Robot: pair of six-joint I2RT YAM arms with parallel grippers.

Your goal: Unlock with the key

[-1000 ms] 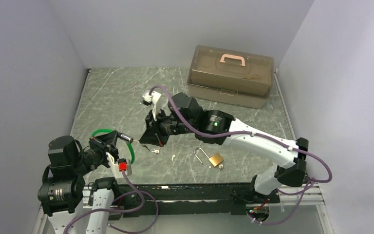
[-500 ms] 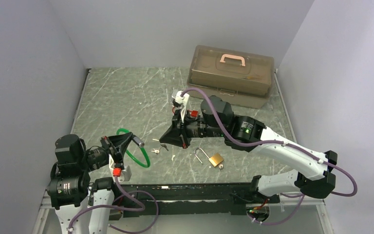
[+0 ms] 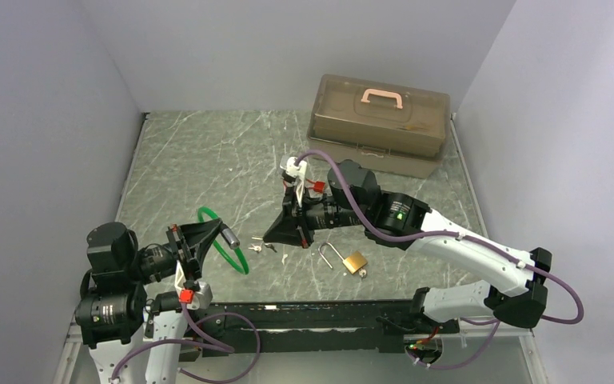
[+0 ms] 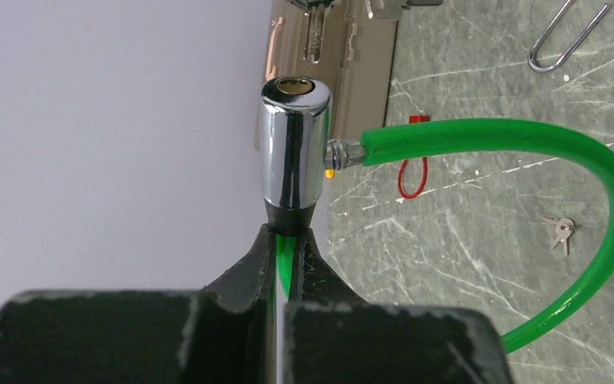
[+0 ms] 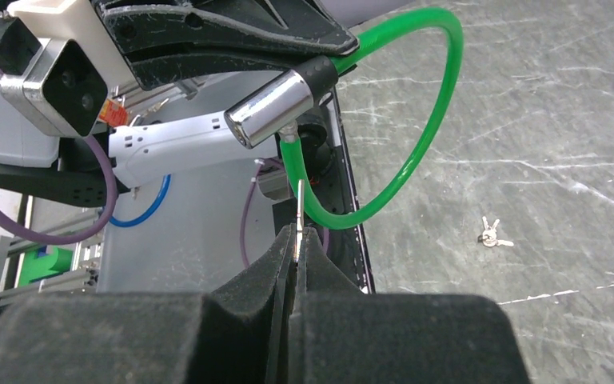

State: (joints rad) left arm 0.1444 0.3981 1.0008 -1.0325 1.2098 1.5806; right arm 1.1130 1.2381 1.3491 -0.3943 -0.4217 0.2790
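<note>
My left gripper (image 3: 210,234) is shut on the green cable (image 3: 225,247) of a cable lock, just behind its chrome cylinder (image 3: 230,237). In the left wrist view the gripper (image 4: 288,237) holds the cylinder (image 4: 293,140) with its keyhole (image 4: 294,83) facing away. My right gripper (image 3: 271,238) is shut on a thin key; its blade (image 5: 299,202) sticks out of the gripper (image 5: 297,235) just below the cylinder (image 5: 280,108), a short gap from it. The cable (image 5: 425,136) loops to the right.
A bunch of small keys (image 3: 261,247) lies on the table under the right gripper. A brass padlock (image 3: 354,262) with its shackle open lies to the right. A brown toolbox (image 3: 380,120) stands at the back right. Grey walls close in both sides.
My right gripper moved right, away from the lock. My left gripper turned the lock cylinder toward the front.
</note>
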